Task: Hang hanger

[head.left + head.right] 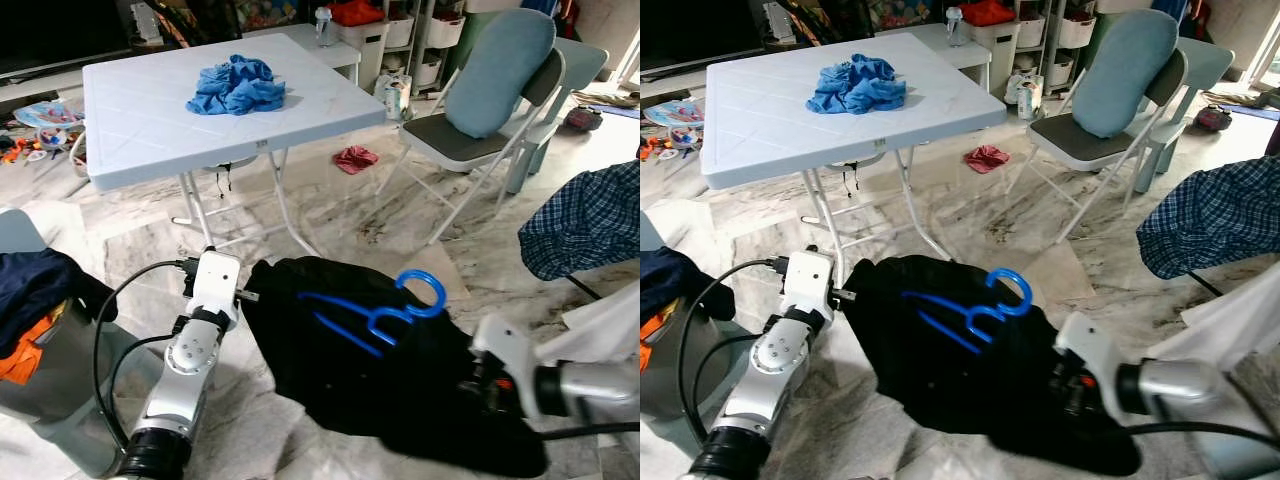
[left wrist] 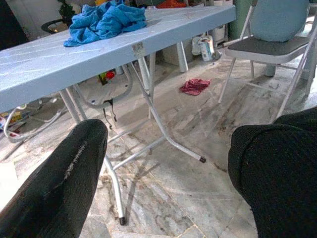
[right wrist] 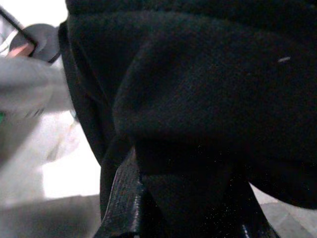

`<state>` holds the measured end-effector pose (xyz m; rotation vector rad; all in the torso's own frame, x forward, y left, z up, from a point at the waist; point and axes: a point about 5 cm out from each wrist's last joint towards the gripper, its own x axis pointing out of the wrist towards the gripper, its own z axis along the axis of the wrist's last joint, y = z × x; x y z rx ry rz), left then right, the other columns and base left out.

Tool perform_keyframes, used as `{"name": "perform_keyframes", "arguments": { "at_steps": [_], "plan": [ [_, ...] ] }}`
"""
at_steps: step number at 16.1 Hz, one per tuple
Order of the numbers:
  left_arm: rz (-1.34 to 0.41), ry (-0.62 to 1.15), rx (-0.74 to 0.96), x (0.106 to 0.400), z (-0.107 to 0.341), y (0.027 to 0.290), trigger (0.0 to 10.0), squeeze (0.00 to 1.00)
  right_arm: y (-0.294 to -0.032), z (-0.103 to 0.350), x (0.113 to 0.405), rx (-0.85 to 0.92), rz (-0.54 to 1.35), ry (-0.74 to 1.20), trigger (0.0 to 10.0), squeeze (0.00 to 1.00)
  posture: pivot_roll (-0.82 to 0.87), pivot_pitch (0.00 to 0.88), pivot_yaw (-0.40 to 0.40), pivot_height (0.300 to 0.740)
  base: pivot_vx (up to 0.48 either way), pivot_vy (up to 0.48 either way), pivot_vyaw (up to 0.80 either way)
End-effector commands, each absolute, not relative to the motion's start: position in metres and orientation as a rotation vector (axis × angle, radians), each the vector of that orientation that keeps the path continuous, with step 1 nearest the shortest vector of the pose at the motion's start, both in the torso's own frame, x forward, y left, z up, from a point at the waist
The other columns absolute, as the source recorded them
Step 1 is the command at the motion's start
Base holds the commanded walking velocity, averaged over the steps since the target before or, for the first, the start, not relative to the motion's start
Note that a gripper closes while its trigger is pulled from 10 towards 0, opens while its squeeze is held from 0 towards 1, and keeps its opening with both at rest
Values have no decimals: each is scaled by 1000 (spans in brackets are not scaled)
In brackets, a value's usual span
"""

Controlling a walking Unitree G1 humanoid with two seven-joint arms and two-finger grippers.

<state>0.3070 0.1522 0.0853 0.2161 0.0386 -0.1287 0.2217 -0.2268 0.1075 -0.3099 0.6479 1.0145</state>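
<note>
The robot stands on the marble floor [image 1: 350, 215] with a black garment [image 1: 400, 390] stretched out between its two arms, and a blue hanger [image 1: 380, 315] lies on top of the cloth near its upper middle, its hook toward the folding chair [image 1: 480, 110]. The left gripper [image 1: 250, 295] is at the garment's left edge, just in front of the white wrist; from where I stand the cloth hides the fingertips, and the left wrist view shows dark fabric [image 2: 277, 173] on one side and a dark finger [image 2: 59, 188] on the other with open floor between them, so I cannot tell whether it pinches the cloth. The right gripper [image 1: 480, 385] is at the garment's right side, and in the right wrist view black cloth [image 3: 198, 99] drapes over its fingers [image 3: 124, 198], bunched between them, so it seems clenched on the garment. Behind stands a pale blue folding table [image 1: 140, 130] with a crumpled blue cloth [image 1: 238, 85] on top, a red rag [image 1: 354, 158] lies on the floor beside it, and a plaid shirt [image 1: 585, 225] hangs at the right.
</note>
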Motion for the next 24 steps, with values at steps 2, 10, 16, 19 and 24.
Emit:
{"name": "perform_keyframes", "arguments": {
  "at_steps": [2,10,16,19,24],
  "plan": [
    [-94,23,198,313,92,161,10000,0,-240,119,211,-345,1106,666,10000,0,-174,0,-3,740,0,0,0],
    [-207,87,110,309,81,144,10000,0,-255,206,215,-132,1251,380,10000,0,-202,0,7,740,0,0,0],
    [-418,92,12,293,79,118,10000,0,-223,192,235,-42,1166,271,10000,0,-182,0,-4,740,0,0,0],
    [-523,84,2,281,78,112,10000,1000,-210,172,239,-102,1138,291,10000,0,-180,0,-5,740,0,0,0],
    [-822,152,23,257,84,96,10000,1000,-199,125,263,-439,1022,350,10000,0,-149,0,-14,740,0,0,0]
  ]
}}
